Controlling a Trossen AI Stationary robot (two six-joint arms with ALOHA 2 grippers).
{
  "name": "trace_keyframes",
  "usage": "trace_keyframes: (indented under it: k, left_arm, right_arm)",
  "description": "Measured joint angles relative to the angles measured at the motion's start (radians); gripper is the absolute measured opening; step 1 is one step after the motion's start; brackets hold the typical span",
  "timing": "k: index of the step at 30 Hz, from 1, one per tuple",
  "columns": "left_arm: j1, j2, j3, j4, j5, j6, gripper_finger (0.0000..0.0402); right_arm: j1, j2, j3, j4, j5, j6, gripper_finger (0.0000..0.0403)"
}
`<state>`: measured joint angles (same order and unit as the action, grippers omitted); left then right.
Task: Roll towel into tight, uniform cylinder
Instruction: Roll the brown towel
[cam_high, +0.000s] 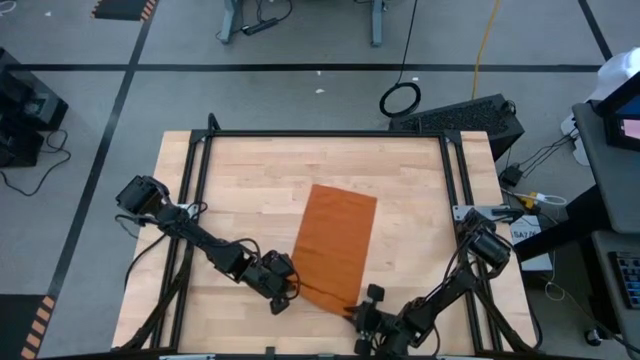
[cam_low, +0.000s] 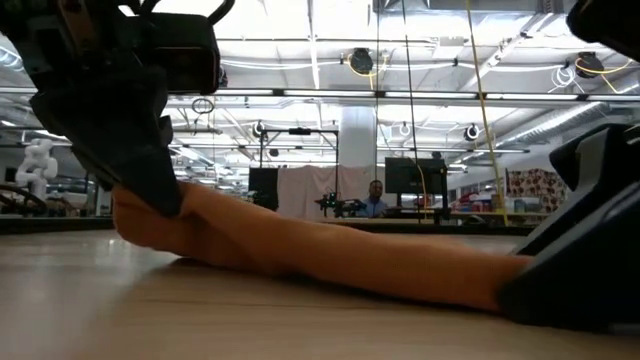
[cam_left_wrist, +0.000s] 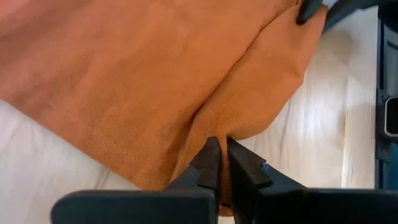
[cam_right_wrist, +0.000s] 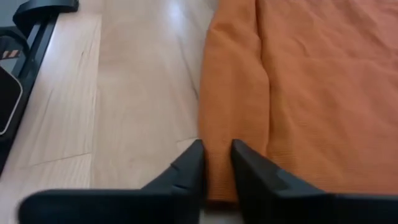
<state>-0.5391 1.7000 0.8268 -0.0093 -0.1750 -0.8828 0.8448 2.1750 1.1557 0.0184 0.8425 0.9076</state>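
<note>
- High view: I see the towel (cam_high: 336, 243) flat on the wooden surface (cam_high: 250, 190), its near edge folded, with the left gripper (cam_high: 287, 291) and right gripper (cam_high: 362, 308) at that edge's two corners.
- Left wrist view: my fingers (cam_left_wrist: 211, 163) pinch the folded hem between them.
- Right wrist view: fingers (cam_right_wrist: 190, 167) narrow, towel edge between them, not yet clamped.

Two arms, finished in matte black throughout. Each arm consists of slim tubular links joined by bulkier, blocky joint housings. The left arm (cam_high: 200, 235) carries a boxy black shoulder housing; black cables run beside its first link. The right arm (cam_high: 455, 280) has a rounded cylindrical housing near its upper joint. The left gripper (cam_left_wrist: 219, 163) and right gripper (cam_right_wrist: 217, 163) each have two black, wedge-shaped fingers tapering to narrow tips from a broad black crossbar.
</note>
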Motion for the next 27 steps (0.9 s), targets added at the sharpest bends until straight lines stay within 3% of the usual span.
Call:
trace_keyframes:
  k: [6,14,19,27]
  left_arm:
    - [-0.012,0.000,0.000,-0.005,-0.015,0.075,0.0020]
    - [-0.015,0.000,0.001,-0.032,0.010,0.195,0.0029]
    - [-0.052,0.000,0.001,-0.036,0.033,0.308,0.0093]
    - [-0.130,0.000,0.001,0.015,-0.127,0.364,0.0220]
  right_arm:
    - [-0.002,-0.025,-0.002,-0.030,-0.037,0.047,0.0010]
    - [-0.016,-0.046,-0.001,-0.093,-0.117,0.233,0.0004]
    - [-0.022,-0.081,-0.003,-0.148,-0.155,0.316,0.0003]
    - [-0.039,-0.108,-0.004,-0.215,-0.203,0.428,0.0001]
